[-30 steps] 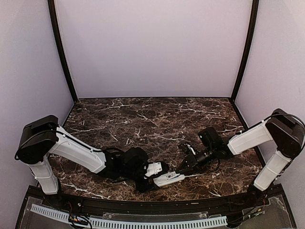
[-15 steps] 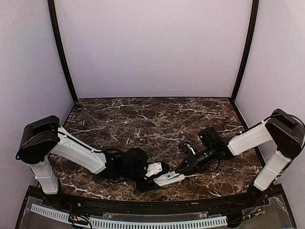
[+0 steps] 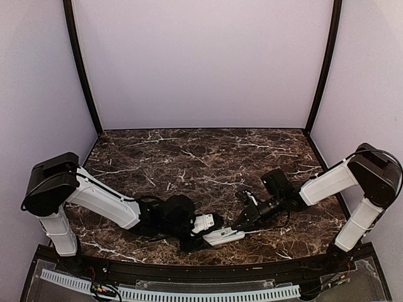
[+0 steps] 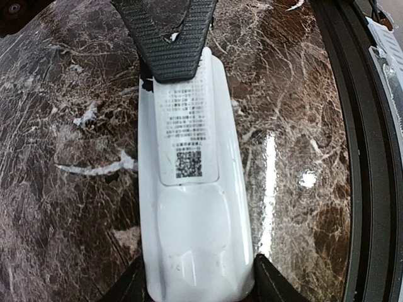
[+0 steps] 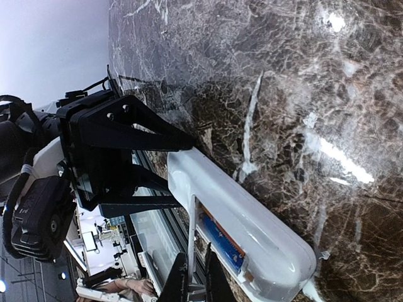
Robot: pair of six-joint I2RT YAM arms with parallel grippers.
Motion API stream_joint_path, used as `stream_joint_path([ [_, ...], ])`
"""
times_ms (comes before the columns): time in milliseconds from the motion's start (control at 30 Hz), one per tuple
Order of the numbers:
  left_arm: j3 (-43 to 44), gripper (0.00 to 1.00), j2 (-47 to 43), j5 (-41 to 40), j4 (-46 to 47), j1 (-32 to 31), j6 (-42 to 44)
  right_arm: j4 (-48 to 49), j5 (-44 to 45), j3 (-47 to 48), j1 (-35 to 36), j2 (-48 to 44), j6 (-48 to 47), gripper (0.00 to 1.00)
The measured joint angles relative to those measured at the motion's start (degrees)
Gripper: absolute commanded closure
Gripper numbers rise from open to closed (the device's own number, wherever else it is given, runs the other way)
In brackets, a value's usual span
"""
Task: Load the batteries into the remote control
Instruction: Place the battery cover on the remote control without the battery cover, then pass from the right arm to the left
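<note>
White remote control (image 3: 223, 236) lies back-up on marble table (image 3: 189, 157), near the front edge, between both arms. Bluish battery (image 5: 220, 242) shows in a gap under its thin cover (image 5: 191, 233). Left gripper (image 4: 198, 286) half-closed, fingers (image 4: 267, 286) gripping both sides of one end. Right gripper (image 5: 192, 286) pinched tight on the cover's edge.

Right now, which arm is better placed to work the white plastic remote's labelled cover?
Right, probably: the right gripper, shut, sits on the cover's end; the left gripper only straddles the remote's other end.

The remote control (image 4: 189, 207) is white, the table (image 3: 189, 157) brown marble veined white.
</note>
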Motion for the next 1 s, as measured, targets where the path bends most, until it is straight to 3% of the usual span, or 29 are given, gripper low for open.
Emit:
stream_joint_path([
  [367, 0.0, 0.51, 0.0, 0.2, -0.1, 0.1, 0.3, 0.8, 0.7, -0.1, 0.4, 0.2, 3.0, 1.00],
  [567, 0.0, 0.40, -0.1, 0.3, -0.2, 0.2, 0.0, 2.1, 2.1, -0.5, 0.9, 0.1, 6.1, 0.97],
  [1000, 0.7, 0.32, 0.3, 2.4, 0.4, 0.2, -1.4, 5.0, 5.5, -1.6, 3.3, 0.1, 8.3, 0.95],
])
